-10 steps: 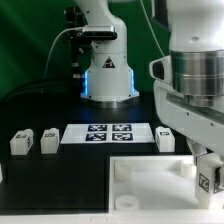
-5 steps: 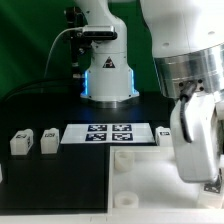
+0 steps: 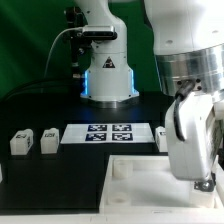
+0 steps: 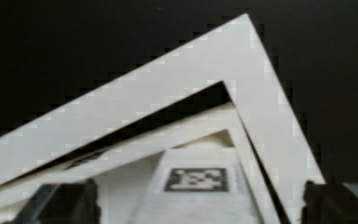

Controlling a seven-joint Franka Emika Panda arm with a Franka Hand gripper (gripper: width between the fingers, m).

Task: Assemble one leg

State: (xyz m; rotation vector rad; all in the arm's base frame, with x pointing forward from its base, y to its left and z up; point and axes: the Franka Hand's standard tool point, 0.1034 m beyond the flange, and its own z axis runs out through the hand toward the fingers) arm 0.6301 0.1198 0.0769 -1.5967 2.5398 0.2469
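My gripper (image 3: 200, 184) hangs low over the right side of the large white panel (image 3: 135, 178). In the wrist view my gripper (image 4: 202, 205) is open, its dark fingers (image 4: 62, 204) wide apart. A white leg (image 4: 199, 180) with a square tag lies between them, and I cannot tell whether they touch it. The panel's pointed corner (image 4: 229, 60) fills that view above it. In the exterior view that leg is partly hidden behind the hand. Two more legs (image 3: 20, 142) (image 3: 48, 139) stand at the exterior view's left, and another (image 3: 162, 138) shows partly behind the hand.
The marker board (image 3: 108, 133) lies flat between the legs, just beyond the panel. The robot base (image 3: 108, 75) stands behind it on the black table. A green backdrop closes off the rear.
The hand has turned. The hand now covers more of the tagged leg than one second ago.
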